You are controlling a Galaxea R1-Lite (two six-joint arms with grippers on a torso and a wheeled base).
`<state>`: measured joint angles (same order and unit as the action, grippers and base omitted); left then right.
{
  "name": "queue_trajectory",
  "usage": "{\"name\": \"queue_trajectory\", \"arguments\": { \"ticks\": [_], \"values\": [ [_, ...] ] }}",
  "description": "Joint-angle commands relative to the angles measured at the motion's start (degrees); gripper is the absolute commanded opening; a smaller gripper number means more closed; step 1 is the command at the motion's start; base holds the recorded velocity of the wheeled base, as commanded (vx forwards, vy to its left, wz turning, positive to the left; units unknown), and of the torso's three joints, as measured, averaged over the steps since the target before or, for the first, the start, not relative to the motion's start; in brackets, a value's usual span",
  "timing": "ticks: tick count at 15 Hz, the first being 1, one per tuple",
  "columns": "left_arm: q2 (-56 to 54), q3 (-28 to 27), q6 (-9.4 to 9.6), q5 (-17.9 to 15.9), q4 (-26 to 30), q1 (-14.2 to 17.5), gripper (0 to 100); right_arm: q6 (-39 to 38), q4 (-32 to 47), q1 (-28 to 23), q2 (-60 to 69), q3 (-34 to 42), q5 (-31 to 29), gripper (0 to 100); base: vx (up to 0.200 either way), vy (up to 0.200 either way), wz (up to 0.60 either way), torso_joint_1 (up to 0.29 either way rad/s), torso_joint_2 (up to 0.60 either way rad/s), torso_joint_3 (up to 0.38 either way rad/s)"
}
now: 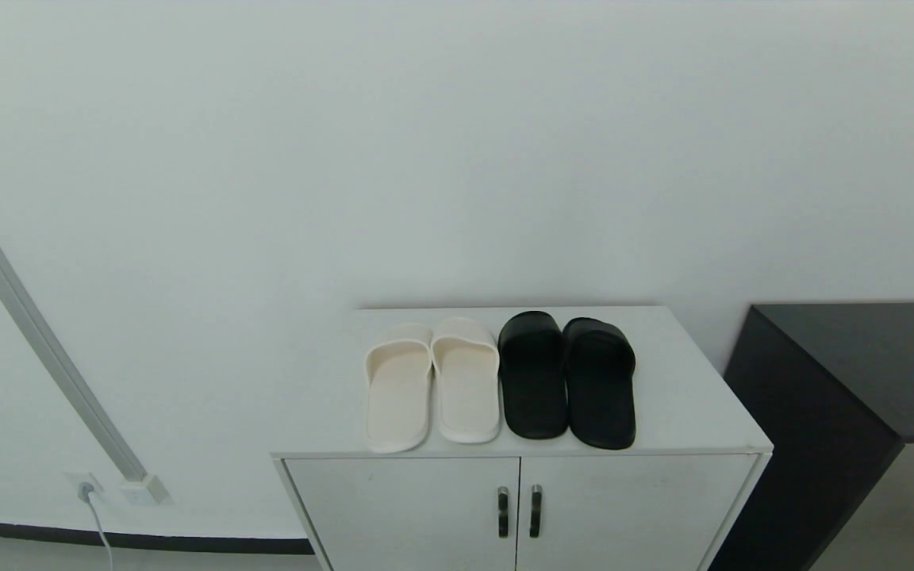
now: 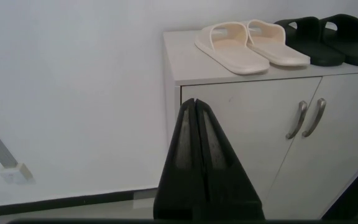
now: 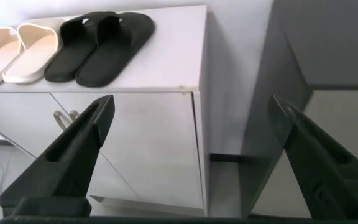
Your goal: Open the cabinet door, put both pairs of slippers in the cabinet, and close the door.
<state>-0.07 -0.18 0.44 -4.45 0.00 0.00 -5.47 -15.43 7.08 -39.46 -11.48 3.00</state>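
Cabinet (image 1: 695,396) shut; white slippers (image 1: 432,385), black slippers (image 1: 566,379) reach its front edge. Left tool (image 2: 195,102) together, right tool (image 3: 191,102) apart.

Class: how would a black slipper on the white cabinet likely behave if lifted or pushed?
The pair of black moulded slide slippers looks like one-piece foam or rubber, so probably light and slightly bendy, not floppy. Lying flat on the white cabinet top, one should slide rather than roll or tip.

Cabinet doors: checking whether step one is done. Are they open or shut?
Shut. Both cabinet doors lie flush with each other, their handles side by side at the middle seam, and no interior shows.
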Motion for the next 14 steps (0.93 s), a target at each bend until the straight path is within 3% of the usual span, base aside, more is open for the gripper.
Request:
{"name": "queue_trajectory", "arguments": {
  "ticks": [1,6,11,14],
  "values": [
    [0.07,0.01,0.0,0.06,0.0,0.0,0,-0.06,-10.14,5.75,-17.49,-0.56,-1.24,100,0.0,0.0,0.0,0.0,0.0,0.0],
    [0.07,0.01,-0.26,0.06,0.0,0.0,0,-5.78,-19.46,21.04,-32.26,-7.41,-15.92,100,0.0,0.0,0.0,0.0,0.0,0.0],
    [0.07,0.01,-0.35,0.06,0.0,0.0,0,-9.82,-19.55,31.24,-45.88,-19.81,-28.14,100,0.0,0.0,0.0,0.0,0.0,0.0],
    [0.07,0.01,-0.26,0.06,0.0,0.0,0,-10.43,-19.64,34.93,-54.05,-28.07,-32.09,100,0.0,0.0,0.0,0.0,0.0,0.0]
  ]
}}
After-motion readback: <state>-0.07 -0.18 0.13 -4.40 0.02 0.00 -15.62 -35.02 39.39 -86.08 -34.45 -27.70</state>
